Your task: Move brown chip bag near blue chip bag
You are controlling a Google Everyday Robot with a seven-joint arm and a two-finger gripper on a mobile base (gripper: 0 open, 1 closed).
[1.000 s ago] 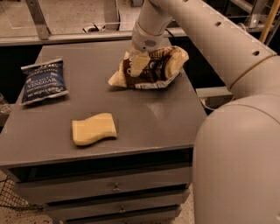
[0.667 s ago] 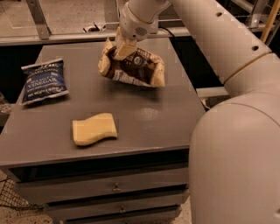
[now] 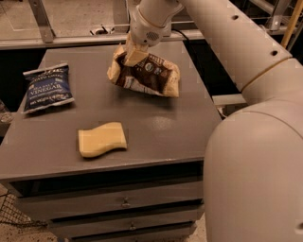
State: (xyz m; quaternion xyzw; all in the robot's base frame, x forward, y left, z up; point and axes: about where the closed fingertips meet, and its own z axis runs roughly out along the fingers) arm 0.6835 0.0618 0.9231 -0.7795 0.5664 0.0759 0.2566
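Upper centre, gripper (image 3: 134, 53) is pinching the brown chip bag (image 3: 150, 76); thin hold risks dropping short of blue chip bag (image 3: 47, 88)

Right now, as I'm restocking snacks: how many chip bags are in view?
2. The brown chip bag is held by the gripper over the table, rear middle; the blue chip bag lies flat near the left edge. The arm could hide others.

I see a matte grey tabletop (image 3: 161, 123) on a cabinet of grey drawers (image 3: 156, 201), the hand (image 3: 134, 56) over its far side, a metal rail (image 3: 71, 41) and pale concrete floor (image 3: 75, 14) beyond it.
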